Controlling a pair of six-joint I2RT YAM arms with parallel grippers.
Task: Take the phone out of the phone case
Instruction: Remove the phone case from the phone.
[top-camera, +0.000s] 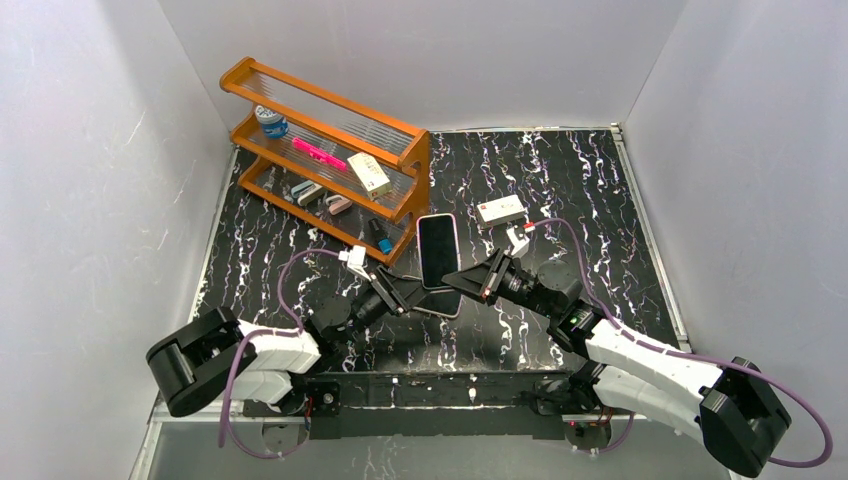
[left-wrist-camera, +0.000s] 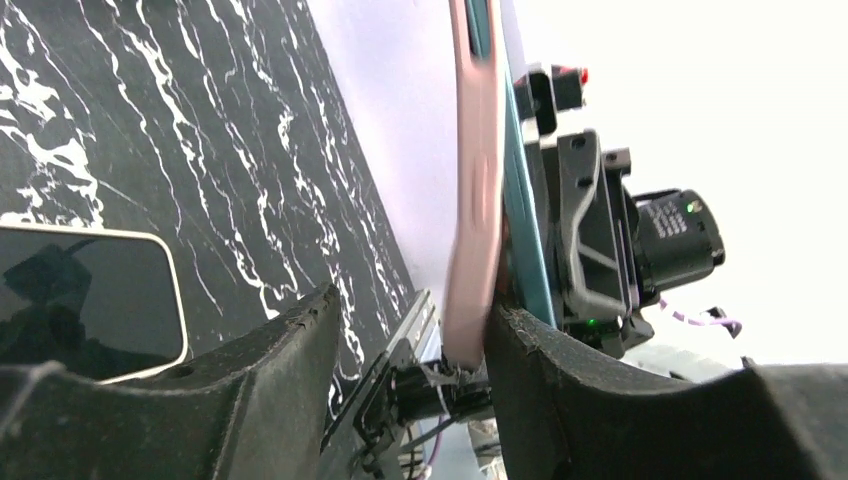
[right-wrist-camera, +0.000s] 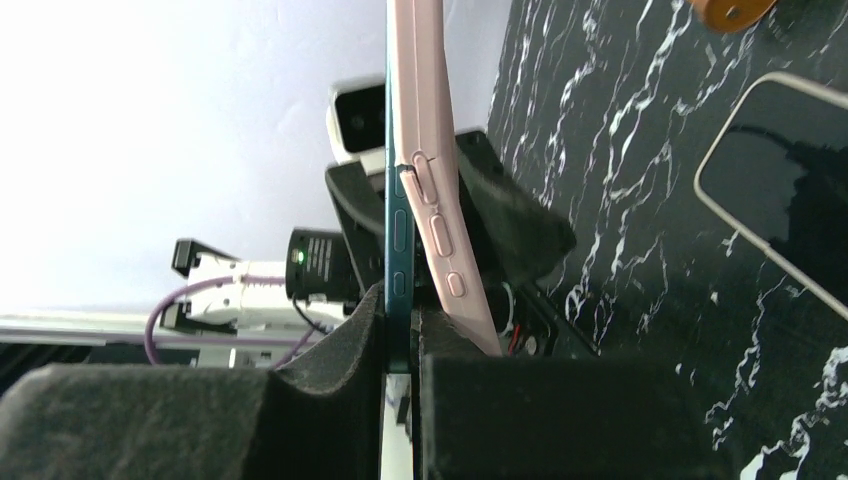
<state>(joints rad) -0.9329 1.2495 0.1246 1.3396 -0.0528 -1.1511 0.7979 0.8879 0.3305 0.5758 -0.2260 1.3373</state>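
A teal phone (top-camera: 438, 250) with a black screen is held above the table between both grippers. My right gripper (top-camera: 462, 280) is shut on the phone's bare teal edge (right-wrist-camera: 398, 230); in the right wrist view the gripper (right-wrist-camera: 400, 310) has the pink case (right-wrist-camera: 425, 120) peeled away from the phone at the near end, outside the fingers. My left gripper (top-camera: 408, 295) is open (left-wrist-camera: 412, 305). Its right finger (left-wrist-camera: 560, 390) presses against the pink case (left-wrist-camera: 475, 180), with the teal phone (left-wrist-camera: 522, 200) behind it. Its left finger stands clear.
A second phone with a cream rim lies flat on the black marble table (left-wrist-camera: 80, 300), also in the right wrist view (right-wrist-camera: 780, 180). A wooden rack (top-camera: 330, 160) with small items stands at the back left. A white box (top-camera: 500, 210) lies behind the grippers. Grey walls surround the table.
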